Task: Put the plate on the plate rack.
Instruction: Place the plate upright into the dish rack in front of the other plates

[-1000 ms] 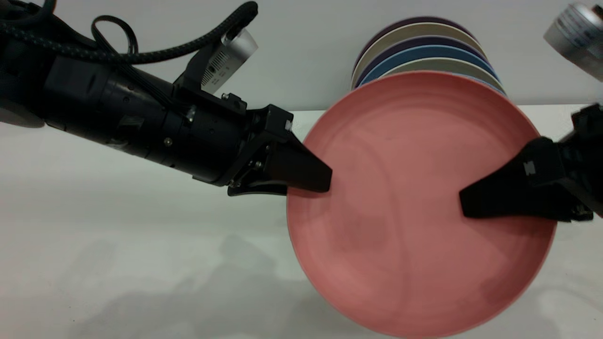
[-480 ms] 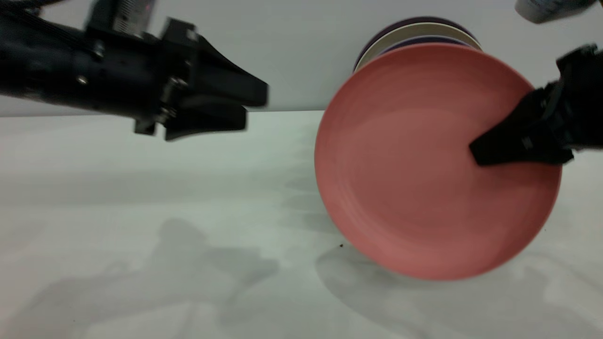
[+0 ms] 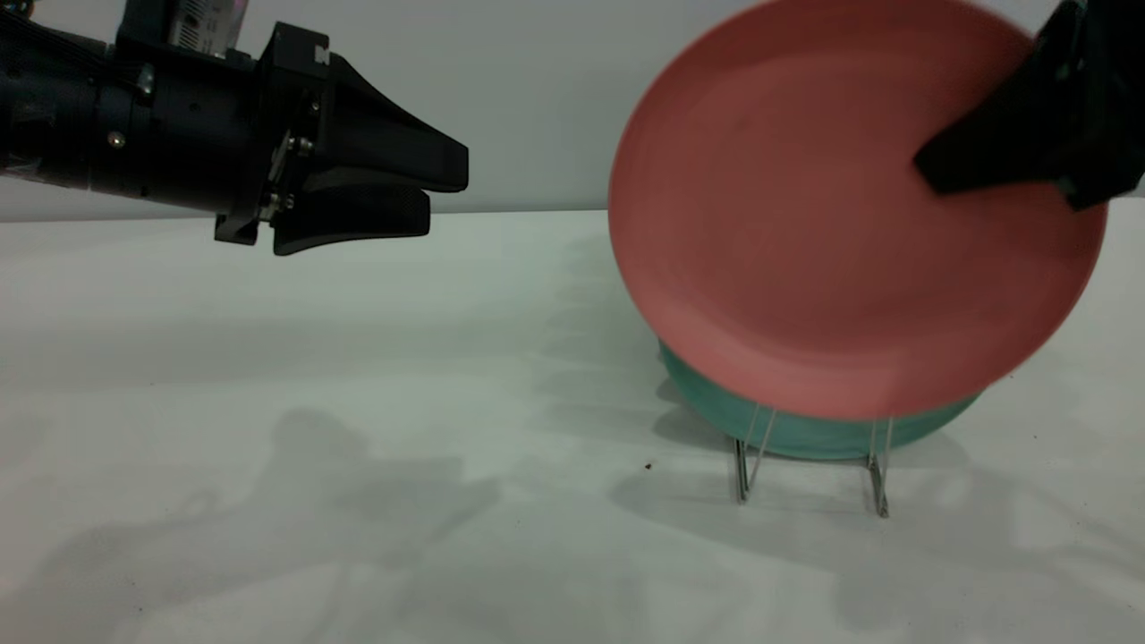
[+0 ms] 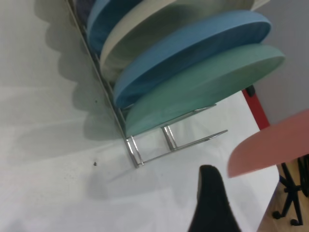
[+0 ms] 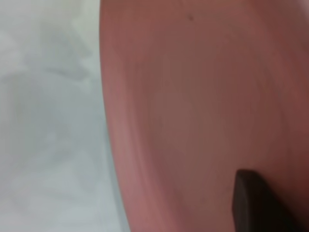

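The salmon-pink plate point(image 3: 805, 224) hangs tilted in the air, its lower edge just above the front of the plate rack point(image 3: 747, 470). My right gripper point(image 3: 930, 170) is shut on the plate's upper right rim, and one dark finger point(image 5: 256, 203) lies on the plate's face point(image 5: 193, 96). My left gripper point(image 3: 445, 192) is open and holds nothing, well to the left of the plate and above the table. From the left wrist, the plate's edge point(image 4: 275, 145) floats beyond the rack's wire loops point(image 4: 145, 154).
A mint-green plate point(image 3: 805, 438) stands in the rack right behind the pink one. Blue plates point(image 4: 193, 53) and a cream one fill the slots behind it. The front wire loops point(image 4: 193, 145) hold nothing. The white table point(image 3: 358, 492) stretches left of the rack.
My left gripper let go of the plate and drew back left and upward. My right gripper alone carried the plate up, uncovering the rack and the green plate below.
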You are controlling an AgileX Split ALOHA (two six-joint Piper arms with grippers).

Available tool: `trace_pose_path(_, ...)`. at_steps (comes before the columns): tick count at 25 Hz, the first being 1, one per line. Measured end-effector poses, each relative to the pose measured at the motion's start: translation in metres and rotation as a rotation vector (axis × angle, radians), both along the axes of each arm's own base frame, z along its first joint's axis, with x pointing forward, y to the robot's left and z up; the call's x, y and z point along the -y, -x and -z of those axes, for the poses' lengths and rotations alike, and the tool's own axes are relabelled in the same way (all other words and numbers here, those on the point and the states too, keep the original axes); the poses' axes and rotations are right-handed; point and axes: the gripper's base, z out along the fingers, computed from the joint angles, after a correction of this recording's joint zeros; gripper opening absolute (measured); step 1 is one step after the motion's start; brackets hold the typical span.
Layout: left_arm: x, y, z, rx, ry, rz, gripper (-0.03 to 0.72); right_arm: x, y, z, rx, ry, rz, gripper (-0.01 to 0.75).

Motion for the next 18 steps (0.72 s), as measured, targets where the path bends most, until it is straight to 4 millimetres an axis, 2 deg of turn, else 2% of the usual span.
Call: trace_pose_path(18,-0.0001,-0.0007,-0.0003,0.0,0.004,-0.009,0.526,0.0085,-0.0068,-0.0049,0.184,0.241,-0.099,0.129)
